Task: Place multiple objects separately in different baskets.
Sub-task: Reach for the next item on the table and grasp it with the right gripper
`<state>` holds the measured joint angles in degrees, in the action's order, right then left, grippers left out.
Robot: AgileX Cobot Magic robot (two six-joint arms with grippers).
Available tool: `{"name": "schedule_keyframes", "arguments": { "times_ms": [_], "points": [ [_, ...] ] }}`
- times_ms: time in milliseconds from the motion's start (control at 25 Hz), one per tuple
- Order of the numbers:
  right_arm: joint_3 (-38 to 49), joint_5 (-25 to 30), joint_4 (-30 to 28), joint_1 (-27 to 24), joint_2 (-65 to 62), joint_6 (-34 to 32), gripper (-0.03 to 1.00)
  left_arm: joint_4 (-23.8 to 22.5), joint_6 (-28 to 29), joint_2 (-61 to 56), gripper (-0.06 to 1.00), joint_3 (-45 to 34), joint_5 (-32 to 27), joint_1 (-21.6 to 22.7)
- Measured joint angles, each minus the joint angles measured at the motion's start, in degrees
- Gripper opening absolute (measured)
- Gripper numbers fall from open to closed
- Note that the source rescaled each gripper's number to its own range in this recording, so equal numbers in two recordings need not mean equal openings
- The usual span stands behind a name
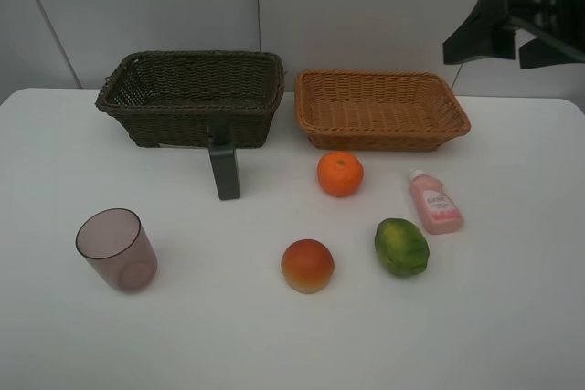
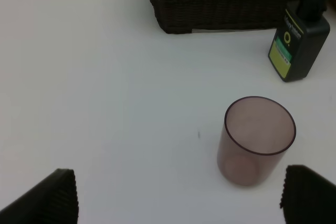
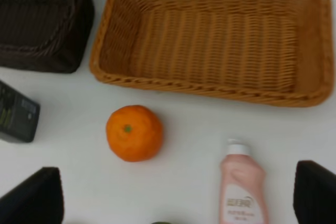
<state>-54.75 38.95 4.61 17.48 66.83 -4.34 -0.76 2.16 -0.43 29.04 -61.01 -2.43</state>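
On the white table stand a dark brown basket (image 1: 192, 121) and, to its right, a tan basket (image 1: 384, 141), both empty. In front of them are a dark green bottle (image 1: 225, 171), a mandarin (image 1: 340, 173), a pink bottle (image 1: 435, 202) lying flat, a lime (image 1: 401, 247), a red-orange fruit (image 1: 307, 265) and a mauve cup (image 1: 116, 249). My left gripper (image 2: 178, 200) is open, high over the table near the cup (image 2: 257, 140). My right gripper (image 3: 173, 198) is open above the mandarin (image 3: 134, 132) and the pink bottle (image 3: 241, 187). Neither gripper holds anything.
The right arm (image 1: 512, 23) hangs dark at the upper right, above the tan basket's far corner. A grey wall closes the back of the table. The left wrist view also shows the dark bottle (image 2: 299, 40) in front of the brown basket (image 2: 220, 14).
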Motion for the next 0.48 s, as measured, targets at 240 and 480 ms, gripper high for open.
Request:
{"name": "schedule_keyframes", "arguments": {
  "times_ms": [240, 480],
  "points": [
    [-0.1, -4.1, 2.3, 5.6, 10.1, -0.6, 0.88, 0.0, 0.0, 0.0, 1.0, 0.0, 0.0, 0.0],
    [-0.5, -4.7, 2.2, 12.0, 17.5, -5.3, 0.88, 0.0, 0.0, 0.0, 1.0, 0.0, 0.0, 0.0]
  ]
}}
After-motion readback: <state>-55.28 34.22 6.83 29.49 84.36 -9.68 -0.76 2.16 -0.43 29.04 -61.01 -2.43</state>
